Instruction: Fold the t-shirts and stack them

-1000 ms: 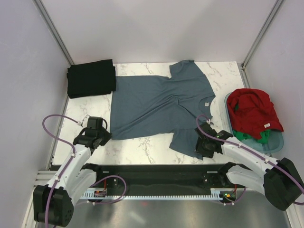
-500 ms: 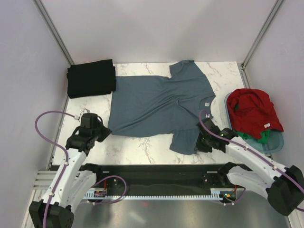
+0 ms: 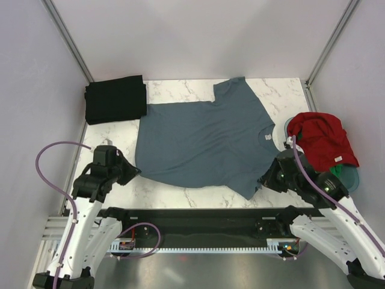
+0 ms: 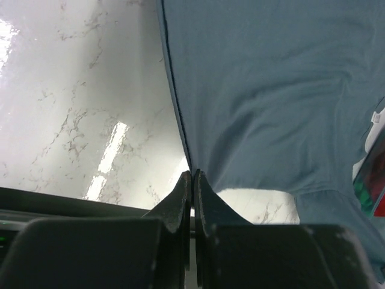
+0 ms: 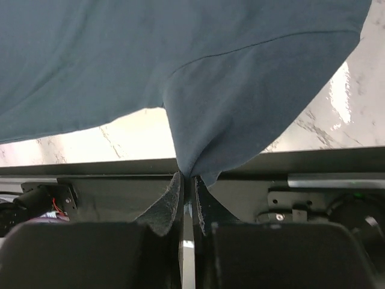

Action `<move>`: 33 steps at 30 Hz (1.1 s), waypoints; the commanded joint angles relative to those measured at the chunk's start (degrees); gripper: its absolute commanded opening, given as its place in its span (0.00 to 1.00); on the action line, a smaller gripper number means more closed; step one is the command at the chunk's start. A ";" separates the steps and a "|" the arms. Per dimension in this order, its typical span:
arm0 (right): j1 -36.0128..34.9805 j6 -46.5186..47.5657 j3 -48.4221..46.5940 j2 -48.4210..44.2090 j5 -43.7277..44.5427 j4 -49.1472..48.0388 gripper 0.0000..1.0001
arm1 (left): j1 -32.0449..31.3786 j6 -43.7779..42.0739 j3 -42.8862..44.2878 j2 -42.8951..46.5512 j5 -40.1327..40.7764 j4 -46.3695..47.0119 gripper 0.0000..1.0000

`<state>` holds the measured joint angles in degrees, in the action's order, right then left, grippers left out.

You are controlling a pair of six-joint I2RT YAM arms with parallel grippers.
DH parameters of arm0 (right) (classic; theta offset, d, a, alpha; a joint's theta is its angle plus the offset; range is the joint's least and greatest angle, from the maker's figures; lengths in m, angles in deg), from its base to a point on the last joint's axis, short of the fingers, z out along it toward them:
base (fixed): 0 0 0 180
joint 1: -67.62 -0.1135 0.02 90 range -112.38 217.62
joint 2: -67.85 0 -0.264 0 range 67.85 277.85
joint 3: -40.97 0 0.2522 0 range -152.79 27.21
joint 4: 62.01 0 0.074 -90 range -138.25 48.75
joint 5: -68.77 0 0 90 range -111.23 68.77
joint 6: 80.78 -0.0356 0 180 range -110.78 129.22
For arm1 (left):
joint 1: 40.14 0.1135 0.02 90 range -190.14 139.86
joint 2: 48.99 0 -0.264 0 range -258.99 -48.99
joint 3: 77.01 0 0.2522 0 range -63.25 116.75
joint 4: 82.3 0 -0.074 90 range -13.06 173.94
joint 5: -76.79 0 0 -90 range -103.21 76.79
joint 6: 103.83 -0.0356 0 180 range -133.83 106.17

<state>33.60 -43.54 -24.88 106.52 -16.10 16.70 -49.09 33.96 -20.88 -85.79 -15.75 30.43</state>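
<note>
Top view: the blue-grey tee (image 3: 204,135) lies spread in the middle of the table (image 3: 180,191). The left gripper (image 3: 133,172) and right gripper (image 3: 266,179) should pull its near edge evenly, low and taut.

Left wrist: the jaws are closed on the hem corner, and the cloth is smooth.

Right wrist: the jaws pinch the sleeve edge, and the cloth sags in one soft fold.

A white marble table top (image 3: 283,90) with grey veining fills the middle of the top view, closed in by plain pale walls: a back wall (image 3: 198,36) across the upper part, a left wall (image 3: 30,90) and a right wall (image 3: 361,78) at the sides. Slanting aluminium posts (image 3: 69,42) mark the upper corners, and a black rail (image 3: 198,218) and a dull metal surface (image 3: 198,271) cross the bottom edge. In the left wrist view, bright streaks of light (image 4: 113,153) gleam on the marble at left.
</note>
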 commanded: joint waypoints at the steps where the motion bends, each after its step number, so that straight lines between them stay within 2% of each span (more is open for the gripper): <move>1: -0.43 -1.39 -2.92 -3.07 1.82 8.43 0.00 | 0.43 -4.98 3.68 1.02 0.08 -6.76 0.02; 7: -0.43 -1.65 -4.32 -5.19 1.99 10.90 0.00 | 0.43 -7.27 5.18 2.26 3.94 -10.81 0.02; 12: -0.35 -0.16 -7.58 -0.46 6.12 7.04 0.00 | 0.43 -7.54 5.35 0.24 4.48 -9.51 0.02; 20: 0.09 6.25 -17.68 19.05 16.93 -2.79 0.00 | 0.51 -9.91 8.51 -13.97 6.41 -0.98 0.02; 27: 10.09 16.79 -26.29 33.91 15.01 -10.18 0.00 | 0.78 -12.98 13.35 -26.73 10.89 4.55 0.02; 33: 14.15 22.25 -34.19 46.73 14.56 -12.30 0.00 | 2.97 -15.79 16.69 -34.65 12.39 7.72 0.02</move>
<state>46.67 -26.05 -54.26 149.60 -2.70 7.46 -47.30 22.07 -7.17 -118.42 -6.18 34.49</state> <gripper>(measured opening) 0.093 0.033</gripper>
